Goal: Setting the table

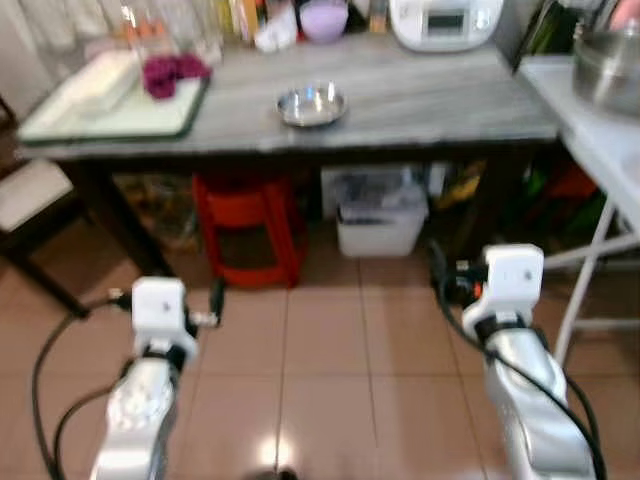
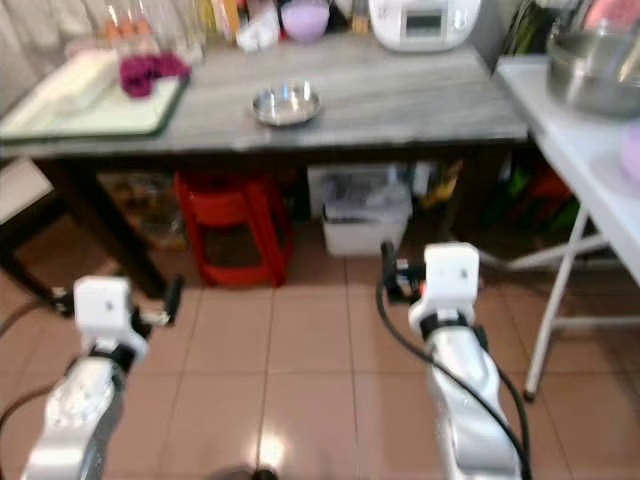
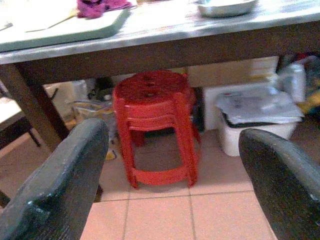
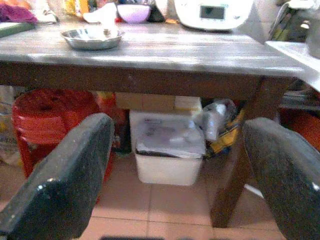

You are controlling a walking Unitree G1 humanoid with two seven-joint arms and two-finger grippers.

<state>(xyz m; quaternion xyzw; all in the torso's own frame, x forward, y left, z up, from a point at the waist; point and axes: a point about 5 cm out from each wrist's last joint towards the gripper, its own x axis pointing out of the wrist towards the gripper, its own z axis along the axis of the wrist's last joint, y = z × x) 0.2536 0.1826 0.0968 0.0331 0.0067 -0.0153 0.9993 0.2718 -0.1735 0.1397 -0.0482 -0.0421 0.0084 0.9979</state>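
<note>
A shiny steel bowl [image 1: 312, 105] sits near the front edge of a grey stone-topped table [image 1: 420, 100], towards the middle. My left gripper [image 3: 172, 132] hangs at about table height over the tiled floor, well short of the table, open and holding nothing. My right gripper [image 4: 177, 122] is at the same height on the other side, also open and holding nothing. The same bowl [image 4: 92, 37] appears above and left of the right gripper's line of sight. A green tray [image 1: 150, 122] with a white plastic tray and a purple bundle [image 1: 172, 72] lies at the table's left end.
A white kitchen scale [image 1: 445, 20] and a lilac bowl [image 1: 324, 20] stand at the table's back. Under the table are stacked red stools [image 1: 250, 225] and a white bin [image 1: 380, 220]. A white folding table [image 1: 600, 140] with a metal pot [image 1: 608, 68] is at right, a chair [image 1: 30, 200] at left.
</note>
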